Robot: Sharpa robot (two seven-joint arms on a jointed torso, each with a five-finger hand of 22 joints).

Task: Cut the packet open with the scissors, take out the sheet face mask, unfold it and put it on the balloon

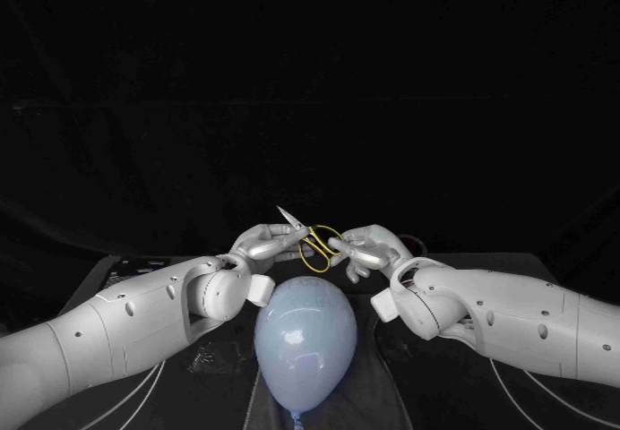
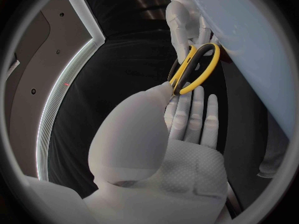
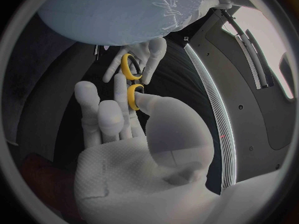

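Balloon (image 1: 306,336) is right up front, pale blue, lying lengthwise between the two arms with its knot end toward the camera. Just past its far end both hands meet on the scissors (image 1: 314,246), which are held up off the table. The left hand (image 1: 265,244) sits on the blade side and the right hand (image 1: 371,249) on the yellow loops, thumb pressed toward the fingers on both, so each one has a grip on the scissors. From the head view you get the blade, poking up and away to the left, closed as far as I can tell. The wrist views don't show the blade, but they show the grip better. In the left wrist view, the left thumb tip touches a yellow loop (image 2: 211,67) with the fingers behind it, and the right hand's fingers (image 2: 184,20) come onto the same loop from the far side. In the right wrist view, the right thumb presses on one loop (image 3: 130,99), and the other loop is free just beyond.
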